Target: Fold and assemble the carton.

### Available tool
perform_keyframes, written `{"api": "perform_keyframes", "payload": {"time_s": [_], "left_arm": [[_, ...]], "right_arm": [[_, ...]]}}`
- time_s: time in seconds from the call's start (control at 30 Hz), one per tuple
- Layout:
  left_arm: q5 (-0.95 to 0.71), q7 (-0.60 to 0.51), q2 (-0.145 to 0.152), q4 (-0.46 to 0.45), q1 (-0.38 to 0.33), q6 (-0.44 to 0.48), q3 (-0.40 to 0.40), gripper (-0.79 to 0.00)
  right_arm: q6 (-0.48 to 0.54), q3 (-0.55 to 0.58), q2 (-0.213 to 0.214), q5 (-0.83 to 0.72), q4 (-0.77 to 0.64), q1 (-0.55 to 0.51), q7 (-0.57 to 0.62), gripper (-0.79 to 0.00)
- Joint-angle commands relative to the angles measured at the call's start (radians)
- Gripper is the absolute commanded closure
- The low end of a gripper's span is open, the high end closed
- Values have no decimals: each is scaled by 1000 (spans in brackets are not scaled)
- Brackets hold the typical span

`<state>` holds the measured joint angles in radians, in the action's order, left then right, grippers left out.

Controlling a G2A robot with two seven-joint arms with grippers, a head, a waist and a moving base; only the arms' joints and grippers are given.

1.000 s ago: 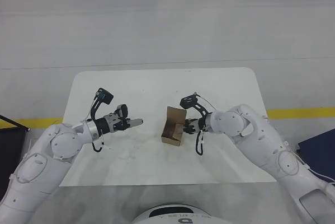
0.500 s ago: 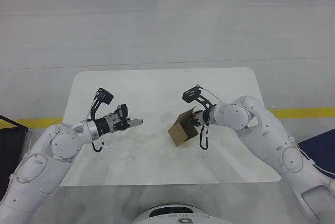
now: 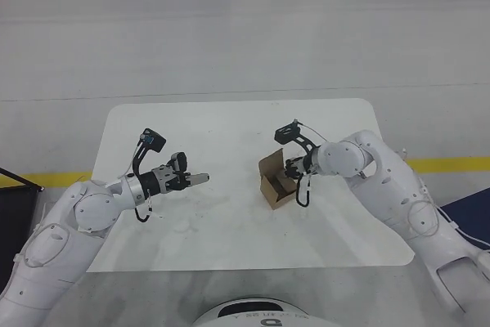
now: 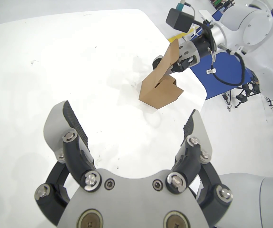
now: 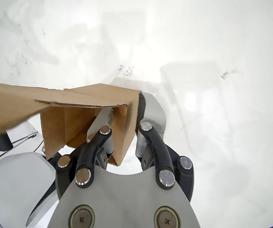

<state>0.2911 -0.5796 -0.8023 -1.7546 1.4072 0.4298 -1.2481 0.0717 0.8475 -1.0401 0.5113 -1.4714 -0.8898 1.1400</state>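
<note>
One carton (image 3: pixel 275 178) is recorded on the desk (image 3: pixel 228 123), at 3 o'clock from centre, with one flap raised. Two sets of jaws are counted: the right jaws are pinched on one carton wall; the left jaws are spread and empty, well apart at the carton's 9 o'clock.

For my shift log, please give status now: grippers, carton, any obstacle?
Right gripper shut on carton wall. Left gripper open, apart from carton. Carton partly formed, flap up. Nothing between them.
</note>
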Motion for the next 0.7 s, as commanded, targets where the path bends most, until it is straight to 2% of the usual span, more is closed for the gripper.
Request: {"api": "perform_keyframes", "payload": {"time_s": [0.0,0.1,0.27,0.3,0.33,0.4,0.43,0.5,0.67], "left_arm": [[0,0,0,0,0,0,0,-785],[0,0,0,0,0,0,0,-785],[0,0,0,0,0,0,0,-785],[0,0,0,0,0,0,0,-785],[0,0,0,0,0,0,0,-785],[0,0,0,0,0,0,0,-785],[0,0,0,0,0,0,0,-785],[0,0,0,0,0,0,0,-785],[0,0,0,0,0,0,0,-785]], "right_arm": [[4,25,8,-1,-16,-18,-2,-720],[2,61,22,8,-43,-57,9,-711],[13,80,33,-5,-65,-104,39,-653],[15,79,33,-6,-62,-105,40,-585],[16,77,32,-6,-58,-105,38,-419],[14,76,31,-6,-53,-103,29,-234],[13,75,30,-4,-52,-103,26,-114],[5,71,29,4,-47,-99,27,0],[-18,44,21,21,-41,-85,42,0]]}}
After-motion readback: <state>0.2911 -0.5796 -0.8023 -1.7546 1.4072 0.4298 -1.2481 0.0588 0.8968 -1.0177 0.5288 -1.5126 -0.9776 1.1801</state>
